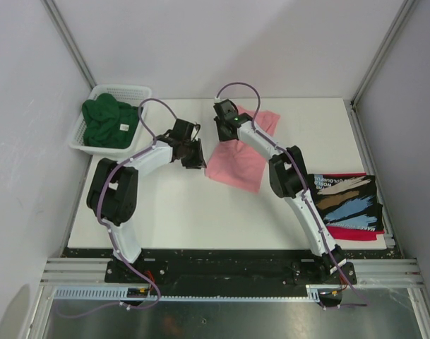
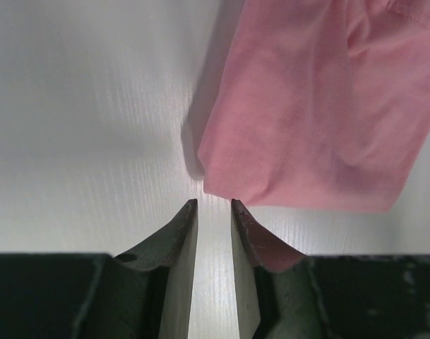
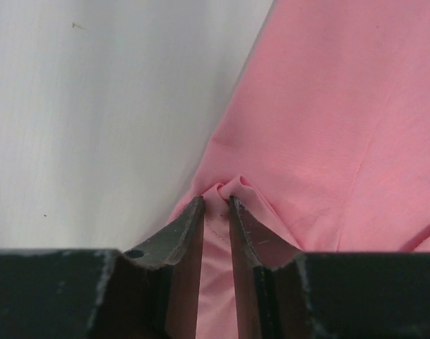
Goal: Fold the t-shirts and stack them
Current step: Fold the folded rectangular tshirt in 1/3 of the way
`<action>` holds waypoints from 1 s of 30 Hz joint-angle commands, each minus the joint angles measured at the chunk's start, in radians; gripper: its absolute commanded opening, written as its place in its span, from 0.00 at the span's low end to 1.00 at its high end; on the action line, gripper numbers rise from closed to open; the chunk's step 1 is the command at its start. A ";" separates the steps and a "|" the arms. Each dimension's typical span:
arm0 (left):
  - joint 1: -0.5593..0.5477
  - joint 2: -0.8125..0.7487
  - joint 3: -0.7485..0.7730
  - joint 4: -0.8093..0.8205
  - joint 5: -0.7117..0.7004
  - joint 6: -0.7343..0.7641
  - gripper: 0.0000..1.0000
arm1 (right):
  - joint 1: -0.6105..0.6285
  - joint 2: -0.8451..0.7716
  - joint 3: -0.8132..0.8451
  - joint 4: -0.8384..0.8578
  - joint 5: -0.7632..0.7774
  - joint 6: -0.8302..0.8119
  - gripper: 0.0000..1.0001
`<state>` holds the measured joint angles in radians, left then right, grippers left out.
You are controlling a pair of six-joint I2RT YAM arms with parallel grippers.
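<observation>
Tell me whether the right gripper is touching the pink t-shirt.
Touching. The right wrist view shows the pink t-shirt bunched up and pinched inside the right gripper.

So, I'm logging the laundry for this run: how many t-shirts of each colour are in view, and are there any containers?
pink t-shirt: 1
dark green t-shirt: 1
black printed t-shirt: 1
red t-shirt: 1
white mesh basket: 1
Total: 5
</observation>
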<state>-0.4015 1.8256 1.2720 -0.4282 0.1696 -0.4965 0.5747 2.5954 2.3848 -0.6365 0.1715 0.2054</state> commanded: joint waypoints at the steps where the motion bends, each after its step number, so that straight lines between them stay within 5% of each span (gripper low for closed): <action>1: 0.007 0.016 0.016 0.009 0.022 0.025 0.30 | 0.008 0.015 0.049 0.033 0.015 -0.001 0.21; 8: 0.006 0.027 0.025 0.008 0.026 0.026 0.30 | 0.036 -0.039 0.025 0.070 0.087 -0.030 0.06; 20: 0.007 0.054 0.039 0.008 0.027 0.031 0.29 | 0.044 -0.045 -0.005 0.120 0.075 -0.061 0.16; 23: 0.007 0.062 0.042 0.009 0.024 0.033 0.29 | 0.032 -0.037 -0.004 0.115 0.062 -0.050 0.27; 27: 0.007 0.067 0.043 0.009 0.023 0.040 0.31 | 0.018 -0.063 0.014 0.094 0.059 -0.041 0.59; 30: 0.007 0.069 0.051 0.010 0.012 0.056 0.32 | 0.008 -0.099 0.048 0.038 0.058 -0.024 0.69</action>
<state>-0.4007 1.8904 1.2732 -0.4286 0.1867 -0.4847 0.5980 2.5954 2.3756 -0.5587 0.2276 0.1658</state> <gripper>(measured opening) 0.317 0.652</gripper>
